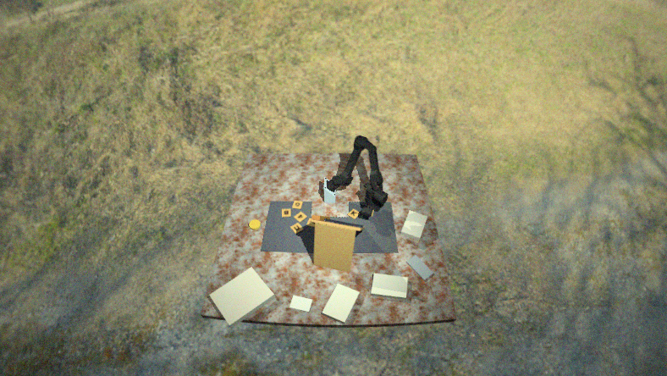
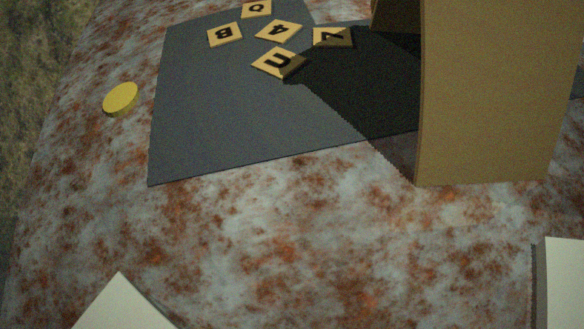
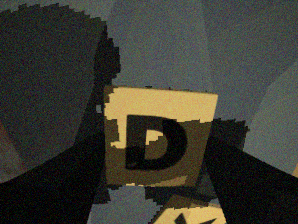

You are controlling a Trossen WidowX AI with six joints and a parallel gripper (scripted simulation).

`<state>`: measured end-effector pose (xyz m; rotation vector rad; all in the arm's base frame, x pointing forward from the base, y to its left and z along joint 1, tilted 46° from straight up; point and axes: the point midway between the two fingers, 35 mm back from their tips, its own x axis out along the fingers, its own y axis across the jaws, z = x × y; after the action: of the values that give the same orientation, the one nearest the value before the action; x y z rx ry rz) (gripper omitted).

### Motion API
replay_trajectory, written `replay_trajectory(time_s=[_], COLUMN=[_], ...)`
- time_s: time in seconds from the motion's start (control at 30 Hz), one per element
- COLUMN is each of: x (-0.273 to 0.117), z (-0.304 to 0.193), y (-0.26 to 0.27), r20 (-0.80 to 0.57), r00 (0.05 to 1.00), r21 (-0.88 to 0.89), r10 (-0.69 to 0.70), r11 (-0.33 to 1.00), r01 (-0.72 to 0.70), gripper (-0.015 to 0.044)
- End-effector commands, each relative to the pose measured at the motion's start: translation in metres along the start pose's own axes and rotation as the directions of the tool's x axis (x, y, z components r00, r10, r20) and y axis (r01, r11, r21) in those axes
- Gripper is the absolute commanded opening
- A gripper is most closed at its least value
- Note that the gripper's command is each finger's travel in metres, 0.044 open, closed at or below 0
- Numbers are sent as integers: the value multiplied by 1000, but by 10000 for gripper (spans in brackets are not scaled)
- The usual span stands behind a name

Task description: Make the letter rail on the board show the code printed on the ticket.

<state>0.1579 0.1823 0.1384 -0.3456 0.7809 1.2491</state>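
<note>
1. You have the D tile (image 3: 161, 136) between the fingers of the pincer (image 1: 366, 215) (image 3: 156, 141), which is clamped on its two sides. The tile is over the dark matting on the right of the top view.
2. You can count seven letter tiles across the views: D, K (image 1: 353, 213) (image 3: 192, 214), and five in a loose group at the other side of the board.
3. Your D tile is square, tan and black-lettered; its D looks upright in the wrist view, and shadow covers much of its face.
4. Your exterior view gives those five best: Q (image 2: 256, 8), B (image 2: 224, 34), 4 (image 2: 279, 30), one like a U (image 2: 277, 61), and a partly shaded Z or 7 (image 2: 332, 37). You cannot see D or K there.
5. You see one tan board (image 1: 333, 246) (image 2: 494, 93) from behind, so you cannot read its rail.
6. You have one yellow disc (image 1: 254, 224) (image 2: 121, 98) beside the dark matting (image 1: 284, 240) (image 2: 228, 122) on the tabletop (image 1: 279, 270) (image 2: 253, 244).
7. Only your top view shows all five cream blocks and the grey slab (image 1: 420, 267), plus the black arm (image 1: 377, 163) and a pale upright panel (image 1: 329, 192) near its base.
</note>
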Motion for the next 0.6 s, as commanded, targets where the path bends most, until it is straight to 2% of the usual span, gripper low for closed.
replay_trajectory(time_s=[0.0,0.57], x=[-3,-13], z=[0,-2], y=[0,-1], r20=[3,2], r00=[1000,1000], r21=[-3,-3], r10=[0,0], r11=[1000,1000], r01=[0,0], gripper=[0,0])
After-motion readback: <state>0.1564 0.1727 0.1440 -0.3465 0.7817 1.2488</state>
